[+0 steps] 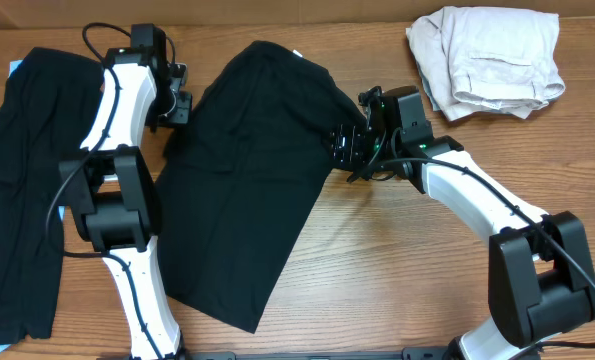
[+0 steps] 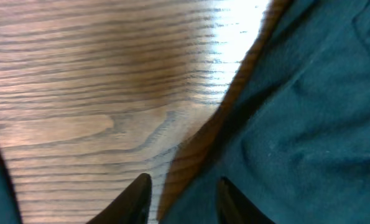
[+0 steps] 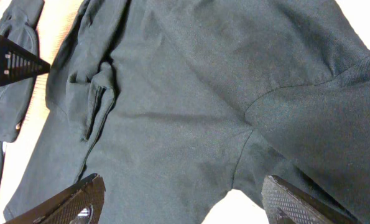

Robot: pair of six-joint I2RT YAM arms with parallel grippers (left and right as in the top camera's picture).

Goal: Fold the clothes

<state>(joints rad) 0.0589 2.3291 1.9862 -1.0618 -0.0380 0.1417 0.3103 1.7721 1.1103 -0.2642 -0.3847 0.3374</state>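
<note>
A large black T-shirt (image 1: 242,180) lies spread slantwise on the wooden table (image 1: 397,270), with a small white label (image 1: 297,53) at its far edge. My left gripper (image 1: 175,108) hovers at the shirt's left edge. In the left wrist view its fingers (image 2: 183,202) are apart, with the edge of the shirt (image 2: 296,137) lying between them. My right gripper (image 1: 339,148) is at the shirt's right side. In the right wrist view its fingers (image 3: 185,199) are wide open above the sleeve seam of the shirt (image 3: 191,93), holding nothing.
Another black garment (image 1: 22,190) lies along the table's left side. A crumpled beige garment (image 1: 487,60) sits at the back right. Bare wood shows at the front right.
</note>
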